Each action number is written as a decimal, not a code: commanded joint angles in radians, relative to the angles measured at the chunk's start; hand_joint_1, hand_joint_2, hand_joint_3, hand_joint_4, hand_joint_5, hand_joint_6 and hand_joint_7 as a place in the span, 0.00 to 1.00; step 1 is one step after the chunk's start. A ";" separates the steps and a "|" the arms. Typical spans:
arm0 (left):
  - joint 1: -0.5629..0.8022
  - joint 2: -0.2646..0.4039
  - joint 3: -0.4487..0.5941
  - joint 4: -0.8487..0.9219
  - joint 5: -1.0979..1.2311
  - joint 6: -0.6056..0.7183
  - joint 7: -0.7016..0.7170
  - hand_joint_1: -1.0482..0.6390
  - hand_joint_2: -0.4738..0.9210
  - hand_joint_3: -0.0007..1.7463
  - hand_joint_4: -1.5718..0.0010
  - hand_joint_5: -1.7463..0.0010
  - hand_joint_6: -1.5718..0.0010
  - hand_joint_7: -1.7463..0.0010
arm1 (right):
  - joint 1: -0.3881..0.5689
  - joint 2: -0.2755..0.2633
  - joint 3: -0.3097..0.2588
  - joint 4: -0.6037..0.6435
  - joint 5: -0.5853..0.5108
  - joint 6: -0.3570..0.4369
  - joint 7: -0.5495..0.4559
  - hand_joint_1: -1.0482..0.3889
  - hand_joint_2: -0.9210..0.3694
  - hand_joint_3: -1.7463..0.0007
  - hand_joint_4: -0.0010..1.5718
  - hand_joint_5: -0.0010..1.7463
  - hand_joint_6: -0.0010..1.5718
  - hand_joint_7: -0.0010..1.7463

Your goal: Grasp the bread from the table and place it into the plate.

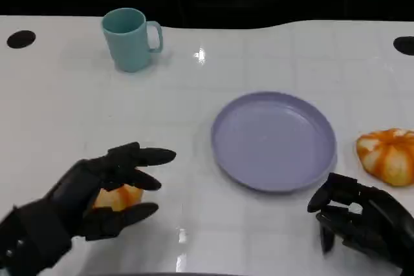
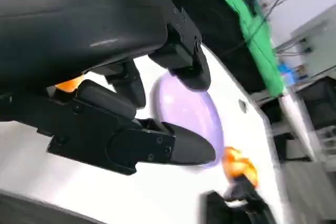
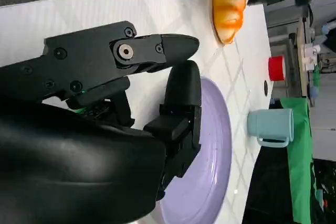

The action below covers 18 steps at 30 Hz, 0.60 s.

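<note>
Your left hand (image 1: 107, 192) sits low near the front edge of the white table (image 1: 65, 108), toward its left side, fingers open above an orange bread roll (image 1: 118, 197); they are spread apart and not closed on it, so the roll is not in its grasp. The roll lies on the table. Your right hand (image 1: 359, 218) rests near the front right corner, fingers loosely curled with nothing in them, just beside the lavender plate (image 1: 274, 140), which lies bare right of the table's centre.

A second orange bread roll (image 1: 388, 155) lies at the right edge, just beyond the right hand and apart from the plate. A teal mug (image 1: 130, 38) stands upright toward the back edge, left of centre.

The left wrist view shows a sliver of orange behind the fingers (image 2: 152, 145) and the second roll beyond the plate. The right wrist view adds a red cup (image 3: 276, 68) past the mug, off the table's far side.
</note>
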 commanded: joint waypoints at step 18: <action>0.080 0.245 -0.127 -0.389 0.784 0.241 0.203 0.21 1.00 0.04 1.00 0.79 0.85 1.00 | 0.023 -0.009 0.003 -0.004 -0.003 0.035 0.001 0.36 0.00 0.85 0.42 1.00 0.41 0.80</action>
